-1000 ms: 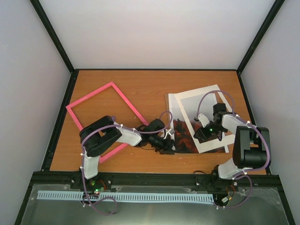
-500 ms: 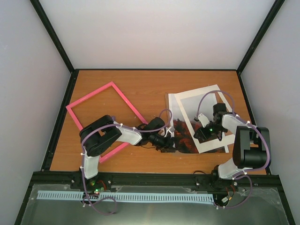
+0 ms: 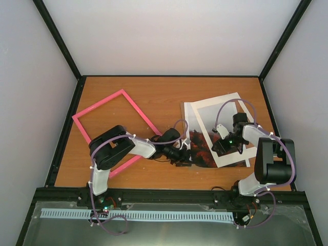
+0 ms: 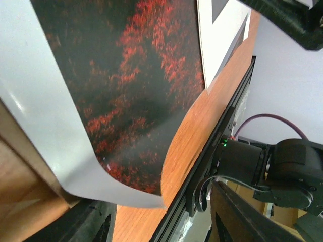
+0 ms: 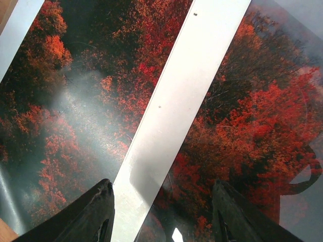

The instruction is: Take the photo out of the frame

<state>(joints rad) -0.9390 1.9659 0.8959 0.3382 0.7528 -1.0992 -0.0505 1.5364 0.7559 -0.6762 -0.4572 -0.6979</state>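
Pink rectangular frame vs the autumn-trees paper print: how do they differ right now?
The thin pink rectangular frame is an open outline with the wooden table showing through; the autumn-trees paper print is a solid sheet, partly under a white mat. The frame lies flat on the left; the print lies on the right, its near corner curled up by the left gripper. Both are rectangles, but only the frame lies clearly skewed on that table.

Overhead view is bright and even under soft diffuse light, with faint shadows on the tabletop (image 3: pixel 154 92). Left wrist view has white glare along the curled glossy photo (image 4: pixel 141 101) and a dark bottom edge. Right wrist view is sharp mid-frame (milky sheen at left), and its fingers (image 5: pixel 96 214) are blurred silhouettes.
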